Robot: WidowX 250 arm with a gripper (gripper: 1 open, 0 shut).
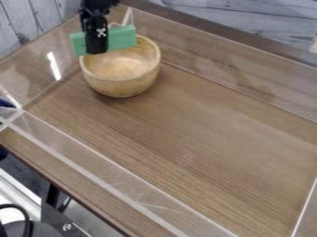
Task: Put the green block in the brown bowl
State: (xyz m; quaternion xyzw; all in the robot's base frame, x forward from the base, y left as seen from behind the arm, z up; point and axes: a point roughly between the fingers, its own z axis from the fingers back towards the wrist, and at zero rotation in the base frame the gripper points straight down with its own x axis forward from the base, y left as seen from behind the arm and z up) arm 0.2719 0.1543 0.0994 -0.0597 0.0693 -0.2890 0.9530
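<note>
The brown bowl (120, 70) stands on the wooden table at the upper left; its light, grainy inside holds nothing. Above the bowl's far left rim hangs the green block (119, 39), a mint-green bar lying roughly level. My black gripper (95, 43) comes down from the top edge and is shut on the block's left part, hiding that part of it. The block is lifted and does not touch the bowl.
Clear acrylic walls (74, 165) fence the wooden table (198, 139) on all sides. A clear plastic piece (128, 14) stands behind the bowl at the top edge. Dark cables show at the lower left corner.
</note>
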